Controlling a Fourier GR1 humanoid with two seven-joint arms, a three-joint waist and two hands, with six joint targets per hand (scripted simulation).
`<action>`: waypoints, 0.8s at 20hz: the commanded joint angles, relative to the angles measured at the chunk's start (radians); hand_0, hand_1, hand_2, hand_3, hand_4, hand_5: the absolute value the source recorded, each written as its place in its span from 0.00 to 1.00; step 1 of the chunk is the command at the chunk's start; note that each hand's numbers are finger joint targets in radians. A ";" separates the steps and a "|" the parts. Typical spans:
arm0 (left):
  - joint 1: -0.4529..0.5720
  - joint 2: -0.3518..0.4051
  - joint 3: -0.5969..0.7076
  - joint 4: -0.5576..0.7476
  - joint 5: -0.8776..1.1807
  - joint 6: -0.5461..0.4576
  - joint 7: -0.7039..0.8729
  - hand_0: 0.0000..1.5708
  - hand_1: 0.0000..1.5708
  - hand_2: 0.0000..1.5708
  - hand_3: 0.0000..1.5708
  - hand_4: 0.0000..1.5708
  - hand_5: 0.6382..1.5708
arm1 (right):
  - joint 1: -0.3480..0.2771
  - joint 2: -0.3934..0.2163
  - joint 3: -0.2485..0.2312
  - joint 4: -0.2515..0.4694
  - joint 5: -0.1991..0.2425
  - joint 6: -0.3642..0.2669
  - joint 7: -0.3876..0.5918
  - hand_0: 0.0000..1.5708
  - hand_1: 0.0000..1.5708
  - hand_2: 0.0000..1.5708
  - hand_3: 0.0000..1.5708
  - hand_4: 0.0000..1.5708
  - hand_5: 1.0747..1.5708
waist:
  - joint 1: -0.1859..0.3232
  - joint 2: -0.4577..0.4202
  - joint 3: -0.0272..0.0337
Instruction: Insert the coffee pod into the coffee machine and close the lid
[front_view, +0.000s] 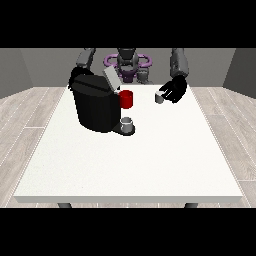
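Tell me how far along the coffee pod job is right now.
Early stage. Done: the hand at the view's right has its fingers round the coffee pod, still standing on the table. It is still well away from the coffee machine. Left: the pod is not yet inserted, and the lid stands open, to be closed.

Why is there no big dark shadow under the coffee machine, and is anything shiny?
In the front view, light is soft and even: the boxy black coffee machine throws no strong shadow on the large white table; no glare shows on the table; the hand at the view's right looks flat black.
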 joint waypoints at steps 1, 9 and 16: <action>-0.078 0.057 0.021 -0.021 0.018 -0.103 -0.011 0.80 0.80 0.85 0.82 0.35 1.00 | -0.017 -0.014 -0.018 0.036 -0.009 0.021 -0.069 0.00 0.00 0.00 0.00 0.32 1.00 | -0.004 0.020 0.0000; -0.172 0.062 0.047 -0.044 0.015 -0.148 0.072 0.81 0.81 0.85 0.82 0.35 1.00 | -0.001 0.005 0.000 0.048 -0.019 0.034 -0.059 0.00 0.00 0.00 0.00 0.30 1.00 | -0.054 -0.001 -0.0001; -0.275 0.059 0.067 -0.049 -0.006 -0.125 0.146 0.65 0.65 0.77 0.78 0.32 1.00 | -0.070 0.024 0.044 0.015 -0.004 0.012 -0.054 0.00 0.00 0.00 0.00 0.33 1.00 | -0.094 0.036 -0.0001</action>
